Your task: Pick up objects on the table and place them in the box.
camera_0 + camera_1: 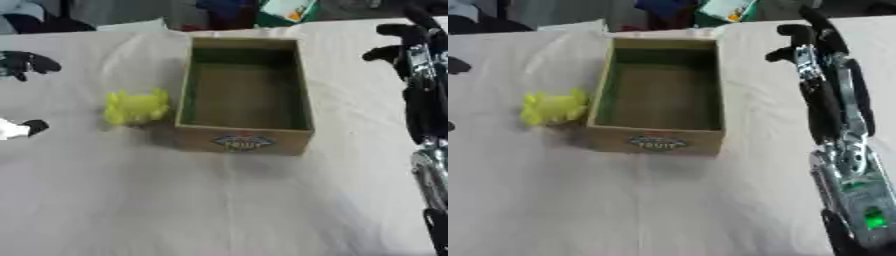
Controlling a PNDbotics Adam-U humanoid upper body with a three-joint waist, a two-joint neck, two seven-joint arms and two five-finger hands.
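An open cardboard box (243, 139) with a printed label on its front wall stands mid-table, and its inside shows nothing. A yellow-green lumpy toy (136, 106) lies on the white cloth, touching or nearly touching the box's left wall. My right arm rises along the right side, and its right hand (800, 36) hangs to the right of the box's far corner, fingers relaxed and holding nothing. My left hand (26, 63) shows only partly at the left edge, well left of the toy, its fingers spread and empty.
The white cloth (219, 200) covers the table, with wide bare room in front of the box. Beyond the far edge lie a green and white packet (287, 9), a white bundle (131, 25) and dark items.
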